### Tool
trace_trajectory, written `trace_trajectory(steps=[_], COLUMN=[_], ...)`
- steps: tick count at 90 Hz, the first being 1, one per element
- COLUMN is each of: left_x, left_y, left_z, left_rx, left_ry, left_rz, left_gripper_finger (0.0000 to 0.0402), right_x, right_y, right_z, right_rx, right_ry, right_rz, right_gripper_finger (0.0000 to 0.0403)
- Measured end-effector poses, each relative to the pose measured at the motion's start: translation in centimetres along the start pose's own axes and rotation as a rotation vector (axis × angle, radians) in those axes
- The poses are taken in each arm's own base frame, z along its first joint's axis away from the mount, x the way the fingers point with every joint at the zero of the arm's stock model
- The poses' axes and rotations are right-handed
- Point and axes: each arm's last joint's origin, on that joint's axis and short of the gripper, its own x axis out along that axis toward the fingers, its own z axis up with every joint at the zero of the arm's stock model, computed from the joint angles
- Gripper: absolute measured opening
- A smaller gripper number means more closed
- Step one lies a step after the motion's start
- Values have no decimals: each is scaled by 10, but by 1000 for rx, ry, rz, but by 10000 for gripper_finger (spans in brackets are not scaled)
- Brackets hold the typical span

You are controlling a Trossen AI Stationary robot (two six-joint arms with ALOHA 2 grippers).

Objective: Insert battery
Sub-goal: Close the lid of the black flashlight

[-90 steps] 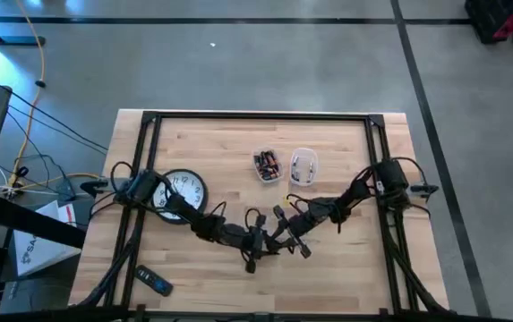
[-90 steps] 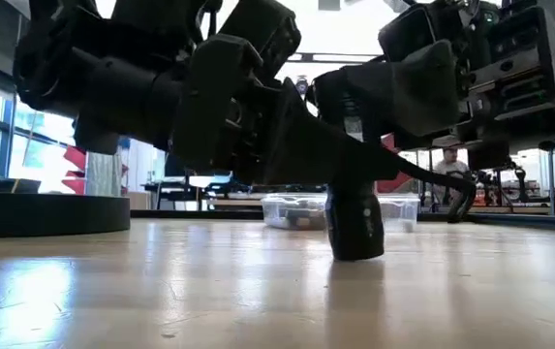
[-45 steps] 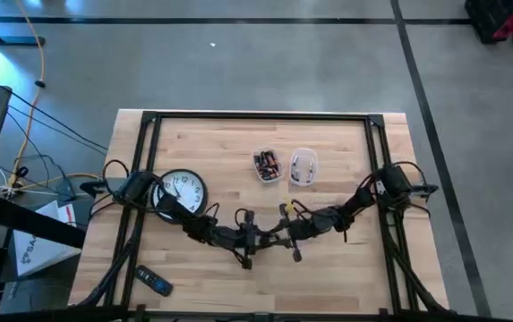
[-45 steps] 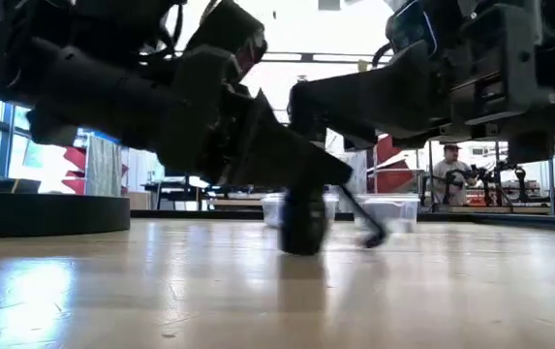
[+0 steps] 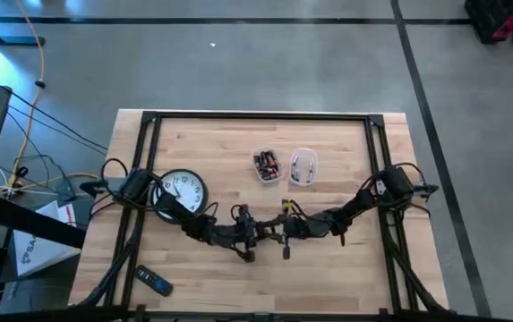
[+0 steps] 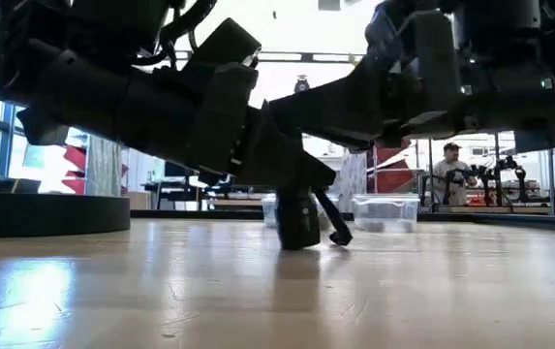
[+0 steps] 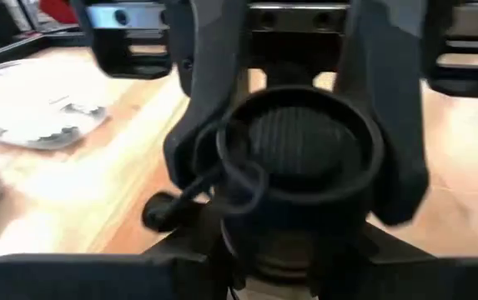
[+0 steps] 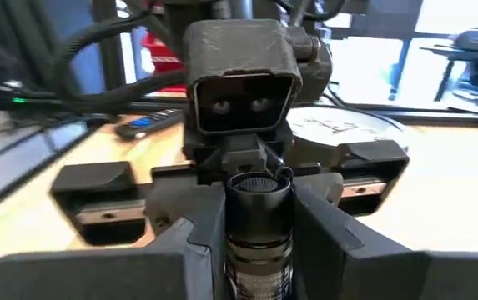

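High view: both arms meet at the table's near-centre; left gripper (image 5: pixel 249 240) and right gripper (image 5: pixel 285 234) face each other with a small black flashlight (image 5: pixel 265 238) between them. Low view shows the flashlight (image 6: pixel 297 219) standing upright, its base on the wooden table (image 6: pixel 161 291), lanyard loop hanging just beside it. Left wrist view looks onto the ribbed round tail cap (image 7: pixel 301 150) with dark fingers (image 7: pixel 213 75) on both sides, so the left gripper is clamped on the body. Right wrist view shows right fingers (image 8: pixel 197 242) flanking the knurled barrel; I judge it also gripping. Handling guess: rigid, light, smooth cylinder, prone to spin or slip; hold on the knurling. Battery tubs (image 5: pixel 268 165) sit close together behind.
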Motion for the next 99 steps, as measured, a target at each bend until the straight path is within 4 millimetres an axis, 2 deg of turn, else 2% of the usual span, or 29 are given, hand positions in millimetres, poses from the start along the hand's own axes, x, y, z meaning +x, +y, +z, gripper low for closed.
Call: trace_trajectory(steps=[36, 66, 76, 84, 99], left_x=[-6, -4, -10, -15, -20], left_y=[12, 19, 23, 26, 27], left_z=[10, 9, 7, 4, 4], left_rx=[26, 56, 43, 39, 11], left_ry=[85, 112, 122, 123, 69], left_rz=[155, 122, 86, 69, -27], left_gripper_finger=[99, 99, 99, 99, 99], right_x=[-6, -5, -9, -15, -23], right_y=[5, 5, 4, 0, -27], right_z=[-8, -4, 9, 29, 69], right_rx=[-28, -44, -92, -111, 34], right_ry=[65, 85, 130, 170, 178], right_rz=[-292, -295, -277, -235, -73], right_gripper_finger=[74, 64, 64, 69, 98])
